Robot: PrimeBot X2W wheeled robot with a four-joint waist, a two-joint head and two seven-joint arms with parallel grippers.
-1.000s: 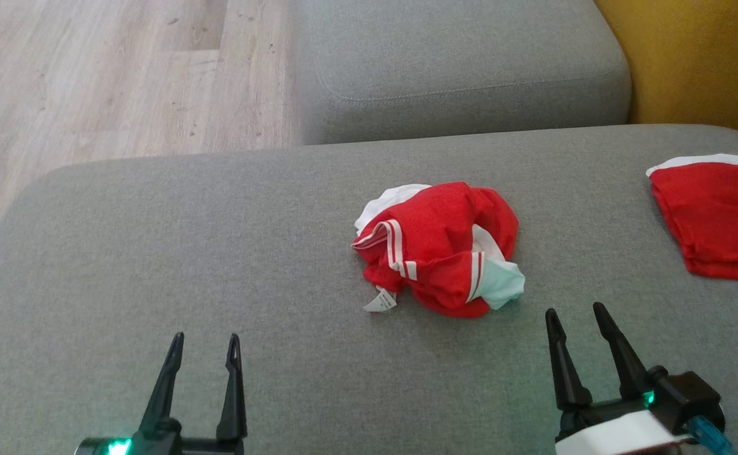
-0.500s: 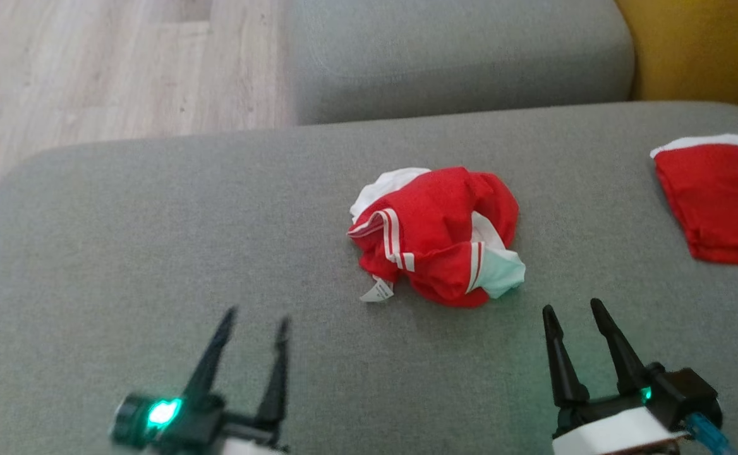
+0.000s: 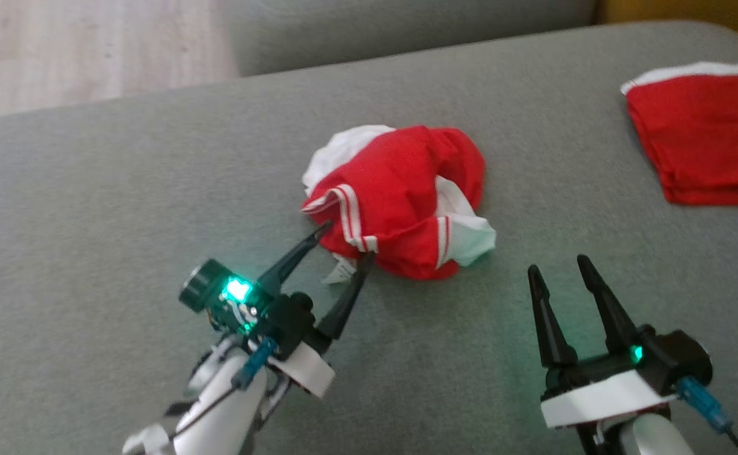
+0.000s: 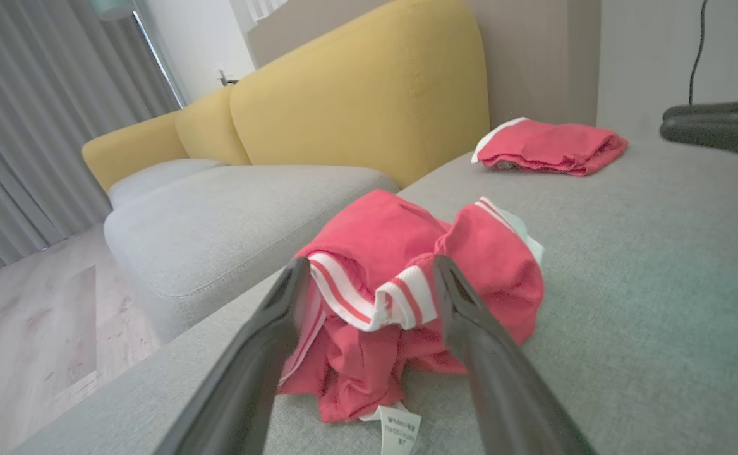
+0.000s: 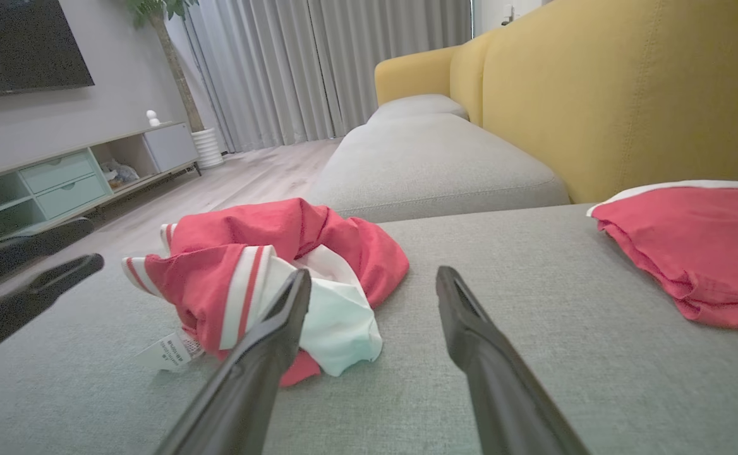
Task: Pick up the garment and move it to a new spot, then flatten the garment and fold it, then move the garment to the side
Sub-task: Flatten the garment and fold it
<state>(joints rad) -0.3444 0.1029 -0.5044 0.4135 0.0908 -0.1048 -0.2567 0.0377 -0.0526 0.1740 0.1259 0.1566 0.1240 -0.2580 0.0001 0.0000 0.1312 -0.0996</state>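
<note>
Head view, garment [image 3: 400,189]: red with white stripes, crumpled in a heap near the middle of the grey cushion [image 3: 122,189].
Head view, left gripper [image 3: 347,241]: jaws spread wide. The tips are at the heap's near-left edge, one by the striped hem and one just above the tag [image 3: 338,273].
Head view, right gripper [image 3: 558,265]: jaws spread, over bare cushion near the heap's right side and apart from it.
Head view, folded cloth [image 3: 697,139]: red with a white band, lying flat at the far right, well apart from the heap.
Left wrist view, fingers [image 4: 258,360]: one on either side of the striped hem, which lies between the tips. Cannot tell whether they touch it.
Left wrist view, backrest [image 4: 356,95]: yellow, behind the cushions.
Right wrist view, fingers [image 5: 489,366]: apart, with bare cushion between them. The garment lies ahead and to the left, its white part behind the left finger.
Right wrist view, left gripper: at the left edge, jaws spread, pointing at the heap.
</note>
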